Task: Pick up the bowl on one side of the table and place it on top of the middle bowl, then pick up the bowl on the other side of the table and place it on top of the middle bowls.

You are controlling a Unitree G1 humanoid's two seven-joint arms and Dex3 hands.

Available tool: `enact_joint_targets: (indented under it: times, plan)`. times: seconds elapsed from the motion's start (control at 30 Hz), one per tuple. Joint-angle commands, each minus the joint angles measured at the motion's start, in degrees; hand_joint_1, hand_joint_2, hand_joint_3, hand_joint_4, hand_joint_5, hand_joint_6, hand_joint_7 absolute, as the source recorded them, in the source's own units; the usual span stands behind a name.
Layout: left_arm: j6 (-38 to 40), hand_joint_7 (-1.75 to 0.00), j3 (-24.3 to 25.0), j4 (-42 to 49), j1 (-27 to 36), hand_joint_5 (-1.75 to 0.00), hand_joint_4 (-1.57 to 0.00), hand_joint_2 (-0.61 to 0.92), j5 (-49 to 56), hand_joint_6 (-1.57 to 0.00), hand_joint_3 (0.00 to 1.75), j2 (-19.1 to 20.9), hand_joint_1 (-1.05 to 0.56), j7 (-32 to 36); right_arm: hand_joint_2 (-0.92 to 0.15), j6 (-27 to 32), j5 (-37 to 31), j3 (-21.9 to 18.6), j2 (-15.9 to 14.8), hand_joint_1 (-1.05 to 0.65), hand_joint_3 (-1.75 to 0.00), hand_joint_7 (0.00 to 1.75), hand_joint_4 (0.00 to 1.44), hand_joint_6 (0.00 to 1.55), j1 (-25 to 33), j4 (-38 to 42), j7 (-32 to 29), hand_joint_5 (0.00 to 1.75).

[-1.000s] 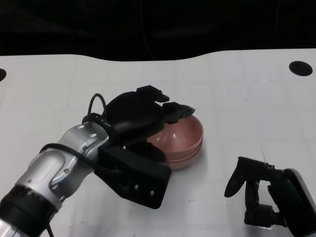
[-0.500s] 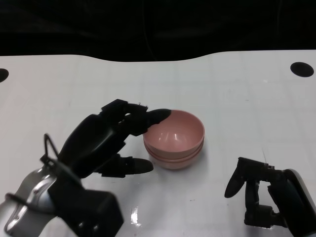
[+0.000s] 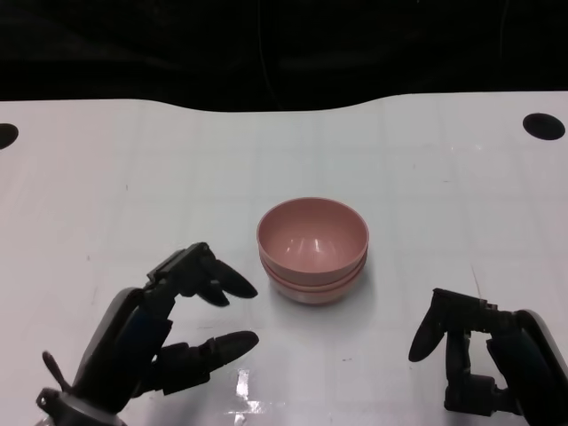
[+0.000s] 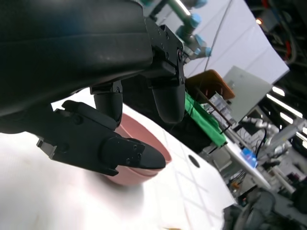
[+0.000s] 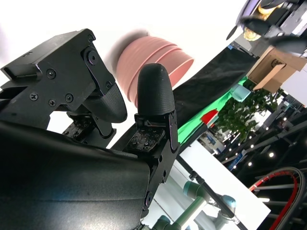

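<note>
Since a second earlier, the left hand [image 3: 164, 337] had drawn back from the stacked pink bowls [image 3: 312, 248] toward the near left part of the white table [image 3: 426, 177], and it no longer touched their rim. It hovered near the stack's left, holding nothing, its fingers [image 3: 213, 282] spread apart and pointing toward the bowls. From the left wrist view the same hand [image 4: 110, 120] showed its fingers apart with the bowls [image 4: 139, 158] beyond them.

The right hand [image 3: 479, 355] sat at the near right, apart from the stack, about where it had been. Its fingers [image 3: 430, 324] were parted and it gripped nothing. In the right wrist view the hand [image 5: 120, 120] had the bowls [image 5: 148, 62] in sight past its fingertips.

The bowls stood near the middle of the table, nested one inside another, upright, mouths facing up. Being round, they had no long axis across the table; only the layered rims marked the stack. No brand, label or writing could be read on them.

A black round hole [image 3: 540, 123] sat at the far right of the table, well apart from everything.
</note>
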Motion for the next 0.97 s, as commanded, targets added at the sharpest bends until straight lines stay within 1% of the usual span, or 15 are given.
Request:
enact_joint_targets:
  times: [0.03,0.07,0.13,0.23,0.37,0.5,0.6,0.63,0.73,0.87,0.97]
  plan:
    - [2.2,-1.28,0.8,-2.1,1.8,-1.56,-0.57,0.49,-5.6,-0.59,0.98,-0.2,-0.2,-4.0,-0.16,-0.2,0.9,-0.4,-0.8,-0.03,-1.67,1.46,0.93,0.84,0.6,-0.9,0.5,1.75]
    - [2.7,-1.23,0.9,-2.2,2.2,-1.54,-0.64,0.43,-6.8,-0.66,1.09,-0.3,-0.19,-5.0,-0.16,-0.2,1.2,-0.4,-0.8,-0.03,-1.67,1.46,0.93,0.84,0.8,-1.0,0.7,1.75]
    - [3.5,-1.17,1.2,-2.3,2.9,-1.53,-0.78,0.4,-8.5,-0.77,1.23,-0.7,-0.19,-6.5,-0.16,-0.5,1.5,-0.4,-0.9,-0.04,-1.66,1.46,0.93,0.84,1.3,-1.3,1.0,1.75]
    - [4.8,-1.17,1.7,-2.1,3.5,-1.56,-0.88,0.42,-10.1,-0.81,1.3,-1.3,-0.16,-8.0,-0.16,-0.6,1.1,-0.6,-0.9,-0.04,-1.66,1.46,0.93,0.84,1.9,-1.8,0.9,1.75]
    - [5.0,-1.28,2.6,0.0,3.5,-1.67,-0.89,0.44,-12.3,-0.8,1.29,-2.6,-0.14,-10.1,-0.15,-0.3,1.5,-0.7,-1.2,-0.03,-1.66,1.44,0.92,0.84,2.3,-2.7,1.3,1.75]
    - [5.3,-1.35,3.5,2.1,2.7,-1.69,-0.84,0.47,-14.5,-0.78,1.25,-3.6,-0.17,-12.4,-0.17,-0.2,2.7,-0.8,-1.5,-0.03,-1.62,1.37,0.91,0.85,2.5,-2.8,2.4,1.75]
    - [5.2,-1.36,4.2,3.3,2.1,-1.69,-0.84,0.46,-14.9,-0.78,1.25,-4.0,-0.18,-13.5,-0.18,-0.5,3.1,-0.9,-1.6,-0.03,-1.6,1.33,0.91,0.86,2.4,-2.3,2.8,1.75]
    - [4.4,-1.36,4.4,4.0,1.8,-1.68,-0.84,0.44,-14.6,-0.78,1.27,-4.1,-0.18,-13.6,-0.18,-0.7,3.2,-0.9,-1.6,-0.03,-1.59,1.32,0.91,0.86,2.3,-2.0,2.8,1.75]
    - [3.2,-1.38,4.8,5.1,1.3,-1.69,-0.86,0.41,-13.8,-0.78,1.31,-4.1,-0.19,-14.4,-0.17,-0.6,3.7,-0.8,-1.6,-0.03,-1.6,1.31,0.91,0.87,2.4,-2.1,3.1,1.75]
    - [1.8,-1.37,5.3,6.1,0.9,-1.69,-0.89,0.4,-13.1,-0.79,1.32,-4.1,-0.18,-14.9,-0.17,-0.5,3.5,-0.9,-1.5,-0.02,-1.6,1.3,0.91,0.87,2.5,-2.3,3.0,1.75]
    - [1.8,-1.34,5.7,6.5,0.5,-1.64,-0.88,0.38,-13.0,-0.8,1.32,-4.1,-0.21,-15.0,-0.18,-0.5,3.7,-1.0,-1.6,-0.02,-1.6,1.3,0.92,0.87,2.6,-2.5,3.1,1.75]
